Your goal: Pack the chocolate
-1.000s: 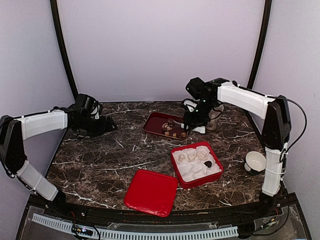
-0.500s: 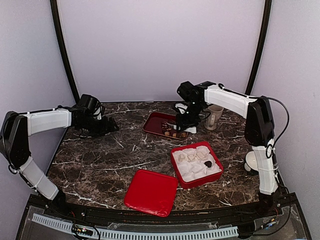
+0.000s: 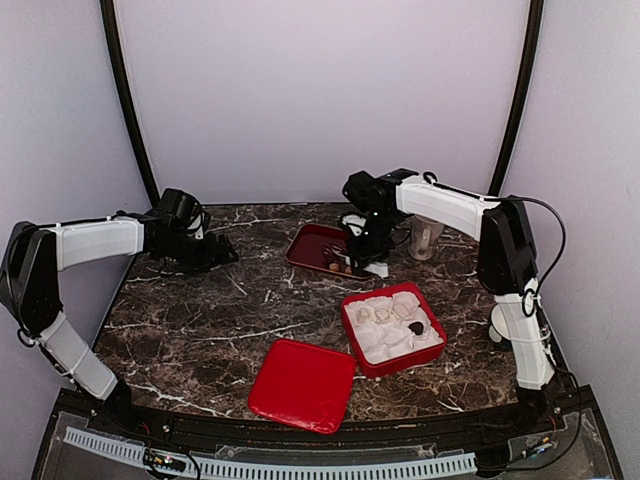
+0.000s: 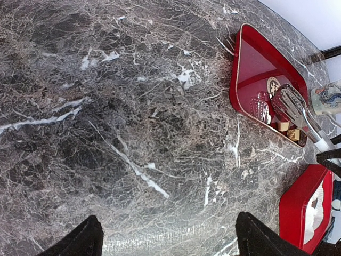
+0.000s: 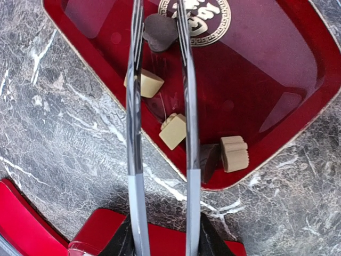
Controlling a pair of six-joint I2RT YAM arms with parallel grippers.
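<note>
Five bite-sized chocolates (image 4: 283, 126) are seen in a shallow red tray (image 5: 266, 69) with a gold emblem, set toward the back of a dark marble table (image 3: 200, 310). A dark brown piece (image 5: 160, 31) is lying beside the emblem. Below it in the wrist view are a tan wedge (image 5: 145, 84) and a tan cube (image 5: 173, 130). A second dark piece (image 5: 209, 160) is pressed against a ridged tan lump (image 5: 234, 153) close to the tray's rim. One more dark chocolate (image 3: 415, 327) is lodged among the white crinkled paper cups (image 3: 385, 320) that fill a red box (image 3: 349, 335) nearer the arms' bases. A red lid (image 3: 302, 385) is laid flat just beside that box.

The right gripper (image 5: 162, 240) is clamped on a pair of long metal tongs (image 5: 190, 133), which are reached down into the tray. The blades are held a little apart, and the dark brown piece by the emblem is framed between their tips. Whether metal is touching chocolate there cannot be told. The tan wedge is partly hidden behind one blade. The left gripper (image 4: 170, 240) is held over bare marble at the table's left side, well apart from the tray, its jaws spread wide with nothing between them.
</note>
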